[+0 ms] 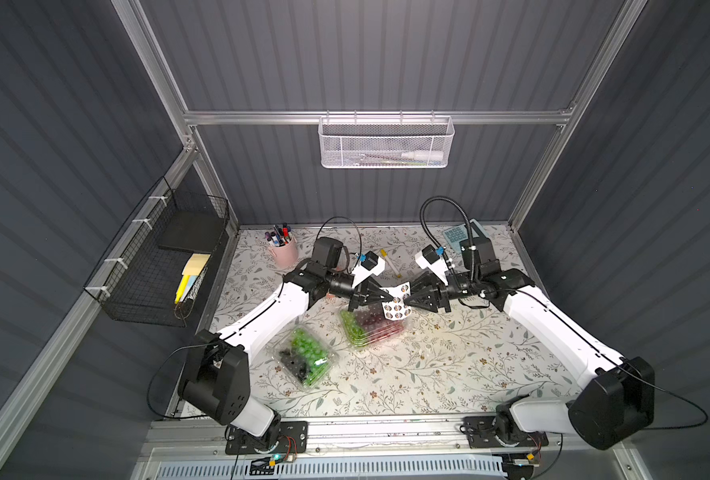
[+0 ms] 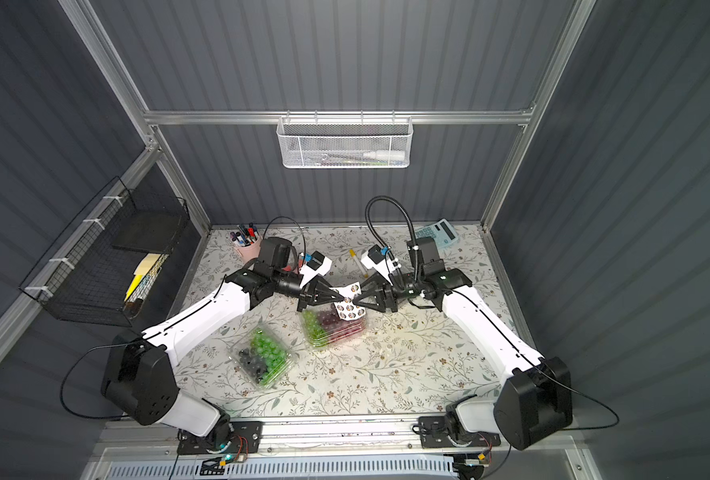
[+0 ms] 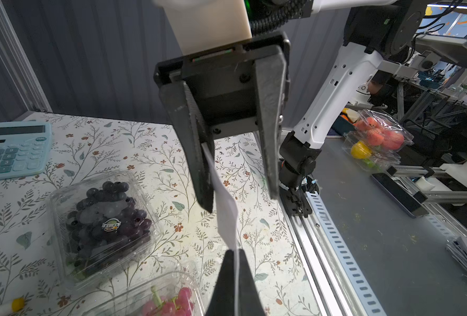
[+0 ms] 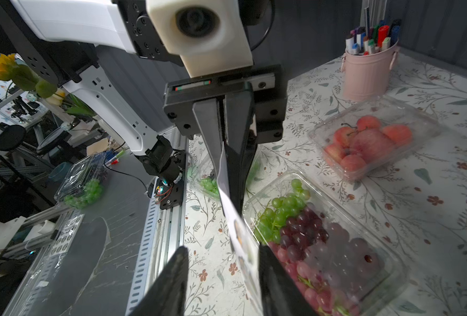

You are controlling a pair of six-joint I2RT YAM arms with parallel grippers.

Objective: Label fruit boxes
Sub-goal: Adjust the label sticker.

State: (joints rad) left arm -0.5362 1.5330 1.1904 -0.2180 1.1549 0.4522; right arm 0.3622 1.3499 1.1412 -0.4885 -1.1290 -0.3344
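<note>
My left gripper is shut on the edge of the white sticker sheet, held in the air over the green-and-red grape box. My right gripper faces it, open. The sheet hangs between its fingers, close against one fingertip. The green-and-black grape box lies nearer the front left. The blueberry box, with a round label on its lid, lies near the calculator. The peach box sits by the pen cup. In both top views the arms hide these two boxes.
A pink pen cup and a blue calculator stand at the back of the floral table. A loose marker lies between the wrists. A black wire basket hangs on the left wall, a white mesh basket on the back rail.
</note>
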